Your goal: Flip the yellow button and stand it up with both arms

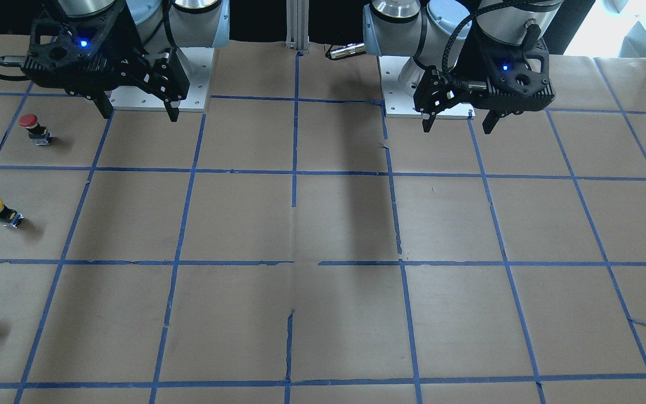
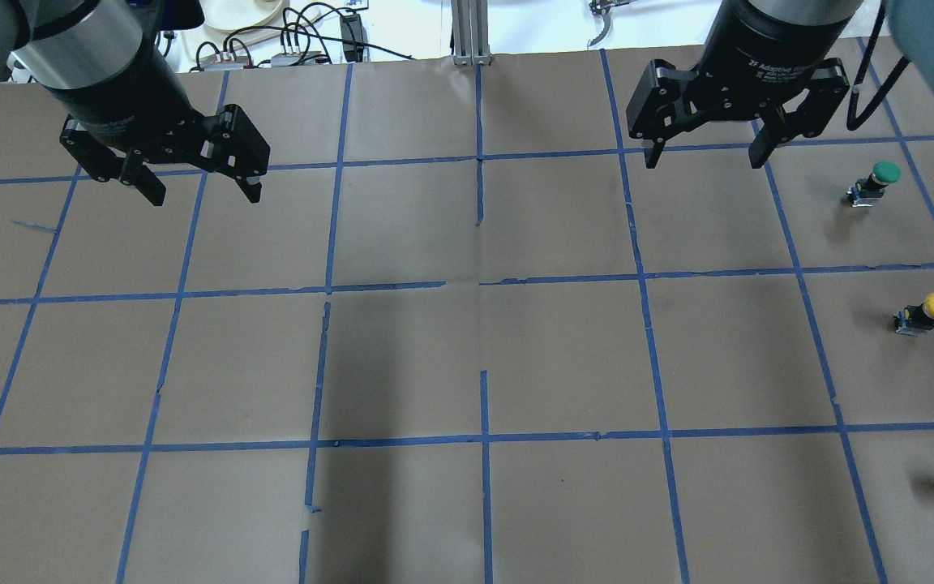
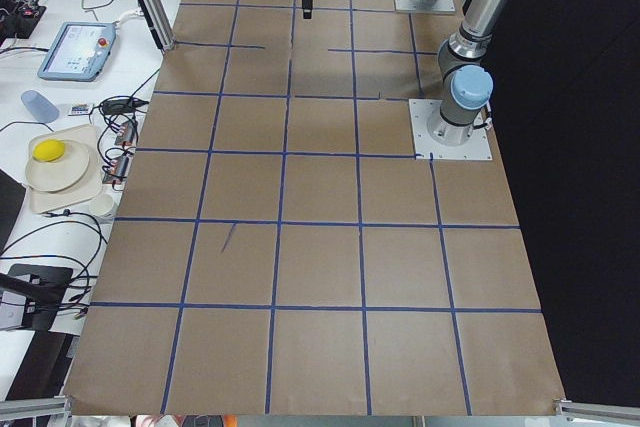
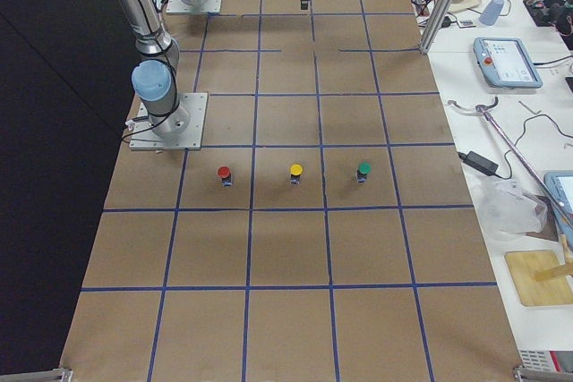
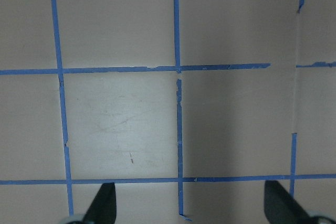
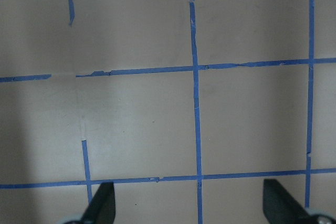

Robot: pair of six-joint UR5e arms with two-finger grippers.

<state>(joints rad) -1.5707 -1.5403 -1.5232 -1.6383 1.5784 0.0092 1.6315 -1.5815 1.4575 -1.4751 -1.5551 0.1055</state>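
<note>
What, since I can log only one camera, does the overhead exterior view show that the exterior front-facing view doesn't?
Only the overhead exterior view shows the green button complete with its cap. Only the front-facing view shows the red button complete. Both show the yellow button, plus the left gripper and right gripper, each open and empty above the blue-taped table.

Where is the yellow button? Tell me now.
In the overhead view the yellow button sits far to the robot's right, midway between the green button and the red button.
</note>
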